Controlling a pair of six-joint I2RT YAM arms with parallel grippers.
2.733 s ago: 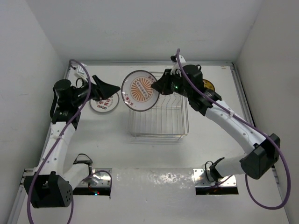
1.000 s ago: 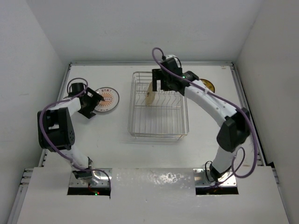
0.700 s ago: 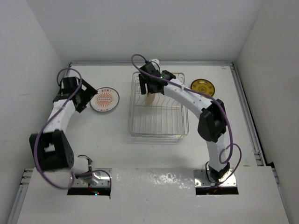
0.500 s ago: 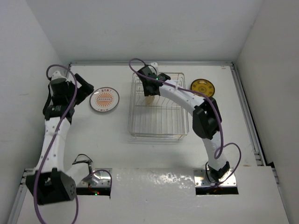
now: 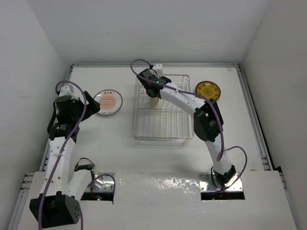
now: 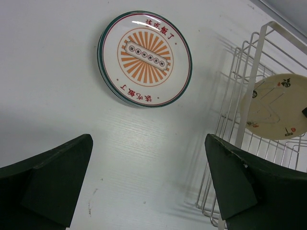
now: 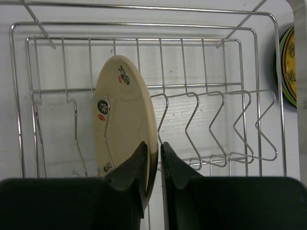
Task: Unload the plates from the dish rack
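Three plates are in sight, plus one dish rack (image 5: 164, 138) and two grippers. One cream plate (image 7: 122, 120) stands on edge in the rack, slotted among the upright wire prongs at the rack's far-left end. One sunburst plate (image 6: 145, 57) lies flat on the table (image 5: 124, 153), left of the rack and apart from it. Darker rims show under its edge, so it may be the top of a small stack, though I can't count them. One yellow plate (image 5: 208, 89) lies flat just right of the rack, with a green rim peeking from beneath it in the right wrist view.

The right gripper (image 7: 152, 146) reaches down into the rack, its two fingers drawn nearly together and pinching the near rim of the cream plate. The left gripper (image 6: 147, 143) hangs over bare table near the sunburst plate, jaws spread wide, holding and touching nothing.
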